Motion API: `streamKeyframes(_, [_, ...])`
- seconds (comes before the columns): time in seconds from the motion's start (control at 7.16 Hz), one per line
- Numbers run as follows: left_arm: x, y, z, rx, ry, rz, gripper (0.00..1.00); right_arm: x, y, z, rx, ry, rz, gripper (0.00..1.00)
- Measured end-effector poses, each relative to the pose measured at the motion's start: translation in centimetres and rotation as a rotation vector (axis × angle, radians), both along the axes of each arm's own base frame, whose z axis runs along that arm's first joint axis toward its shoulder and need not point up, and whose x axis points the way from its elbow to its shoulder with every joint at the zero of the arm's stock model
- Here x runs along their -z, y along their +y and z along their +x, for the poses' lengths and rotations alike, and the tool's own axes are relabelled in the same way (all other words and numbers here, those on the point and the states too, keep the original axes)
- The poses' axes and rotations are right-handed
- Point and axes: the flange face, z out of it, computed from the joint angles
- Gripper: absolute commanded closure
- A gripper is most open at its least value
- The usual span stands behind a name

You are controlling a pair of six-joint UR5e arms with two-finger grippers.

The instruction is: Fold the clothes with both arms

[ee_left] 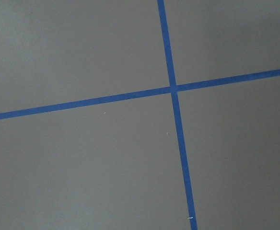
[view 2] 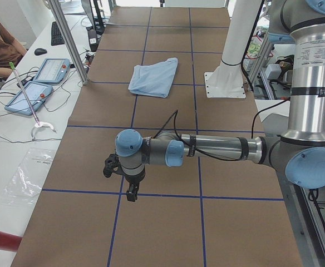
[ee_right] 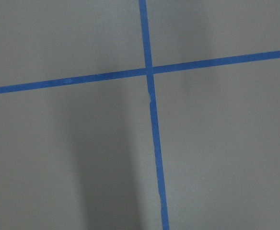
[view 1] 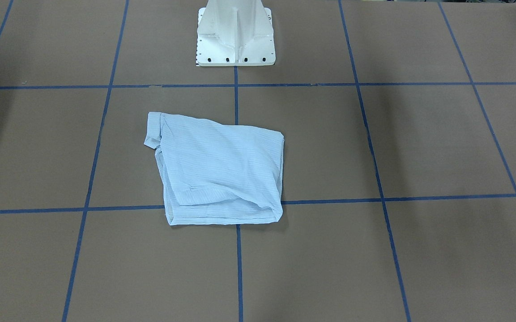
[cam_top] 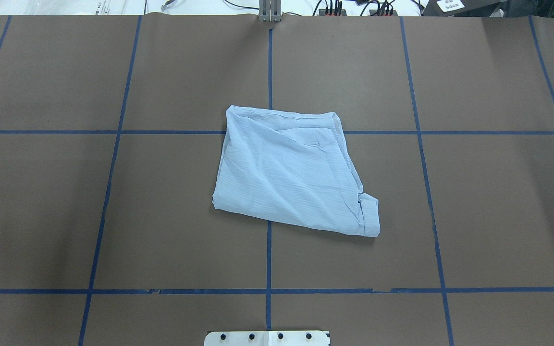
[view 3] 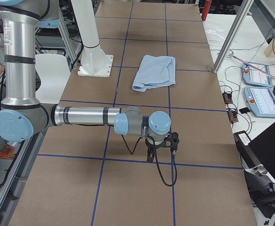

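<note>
folded shirt mid-table, both arms parked wide.
light blue thin striped shirt [cam_top: 291,173] lies as a loose, skewed square at the centre of the overhead frame, on the brown paper table with blue tape grid [cam_top: 498,216]. one cuff-like corner sticks out at its lower right. left gripper [view 2: 130,192] and right gripper [view 3: 150,154] hang over bare table, well apart from the cloth. both show only in the side cameras, so cannot tell how far either is open; nothing hangs from them. risk: the layers sit uneven, so a further fold that pinches only the top ply could drag the bundle open, and thin fabric may slide on paper.
</note>
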Motion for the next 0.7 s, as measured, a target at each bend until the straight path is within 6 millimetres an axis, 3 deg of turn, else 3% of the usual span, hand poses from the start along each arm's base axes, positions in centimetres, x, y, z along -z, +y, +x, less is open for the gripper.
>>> streamKeyframes(0.7, [0.41,-0.05,0.00,0.001,0.001,0.005,0.00,0.21,-0.47,0.22,-0.002,0.030,0.027,0.00])
